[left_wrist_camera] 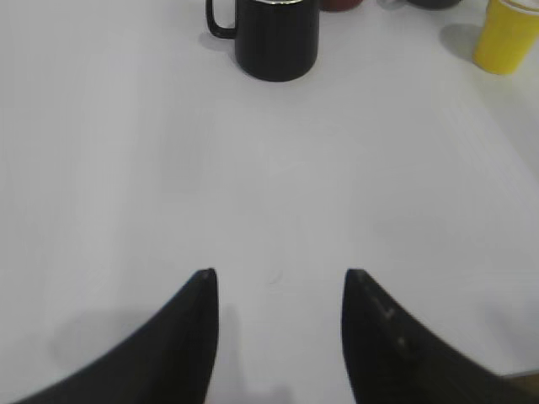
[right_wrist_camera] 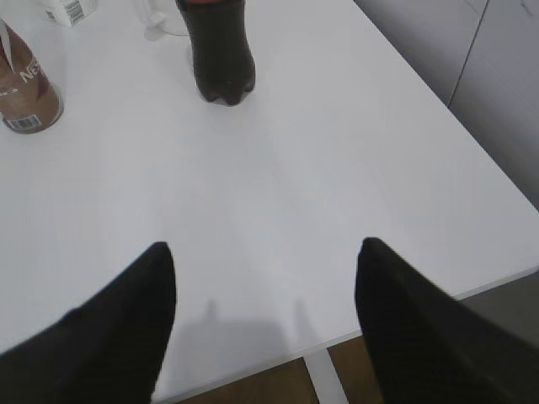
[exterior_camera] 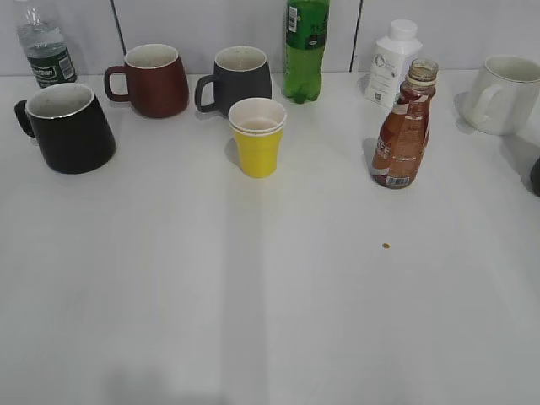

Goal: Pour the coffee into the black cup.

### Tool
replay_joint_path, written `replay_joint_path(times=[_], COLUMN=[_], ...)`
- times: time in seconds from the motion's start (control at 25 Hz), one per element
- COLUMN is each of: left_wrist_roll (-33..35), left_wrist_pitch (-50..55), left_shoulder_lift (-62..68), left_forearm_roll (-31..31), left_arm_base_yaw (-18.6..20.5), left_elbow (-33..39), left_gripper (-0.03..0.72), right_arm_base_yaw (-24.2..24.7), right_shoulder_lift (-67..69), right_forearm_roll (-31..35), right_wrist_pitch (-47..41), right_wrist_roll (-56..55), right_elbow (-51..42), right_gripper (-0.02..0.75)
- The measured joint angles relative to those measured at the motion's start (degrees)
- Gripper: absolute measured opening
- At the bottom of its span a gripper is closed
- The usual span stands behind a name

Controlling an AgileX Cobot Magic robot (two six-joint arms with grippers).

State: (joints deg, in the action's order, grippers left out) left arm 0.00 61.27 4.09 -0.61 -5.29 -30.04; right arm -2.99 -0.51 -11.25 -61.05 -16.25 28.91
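Observation:
The coffee bottle point(exterior_camera: 402, 135), small and clear with brown liquid and a brown-and-white label, stands uncapped at the right of the table; its base shows at the top left of the right wrist view point(right_wrist_camera: 25, 88). The black cup point(exterior_camera: 66, 126), glossy with a white inside, stands at the far left, and shows at the top of the left wrist view point(left_wrist_camera: 274, 38) with its handle to the left. My left gripper point(left_wrist_camera: 280, 273) is open and empty over bare table, well short of the cup. My right gripper point(right_wrist_camera: 263, 246) is open and empty near the table's front edge. Neither gripper shows in the exterior view.
A maroon mug point(exterior_camera: 153, 80), a dark grey mug point(exterior_camera: 239, 78), a tall green bottle point(exterior_camera: 305, 49), a white bottle point(exterior_camera: 391, 63), a water bottle point(exterior_camera: 44, 44) and a white mug point(exterior_camera: 506, 93) line the back. A yellow cup point(exterior_camera: 257, 135) stands mid-table. A dark cola bottle point(right_wrist_camera: 215, 50) stands at the right.

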Motion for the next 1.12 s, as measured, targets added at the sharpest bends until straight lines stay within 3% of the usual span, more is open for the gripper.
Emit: replay_joint_path(times=[0.56, 1.12], left_wrist_roll=[0.0, 0.0], left_wrist_pitch=[-0.1, 0.0], left_shoulder_lift=[-2.3, -4.5], left_forearm_roll=[0.0, 0.0], left_arm_base_yaw=[4.0, 9.1], left_elbow=[0.0, 0.1], left_gripper=[0.362, 0.295], right_arm_base_yaw=[0.1, 0.1], right_shoulder_lift=[0.0, 0.0], right_forearm_roll=[0.0, 0.0], right_wrist_pitch=[0.1, 0.1], right_wrist_roll=[0.0, 0.0], right_elbow=[0.0, 0.0], right_gripper=[0.522, 0.521])
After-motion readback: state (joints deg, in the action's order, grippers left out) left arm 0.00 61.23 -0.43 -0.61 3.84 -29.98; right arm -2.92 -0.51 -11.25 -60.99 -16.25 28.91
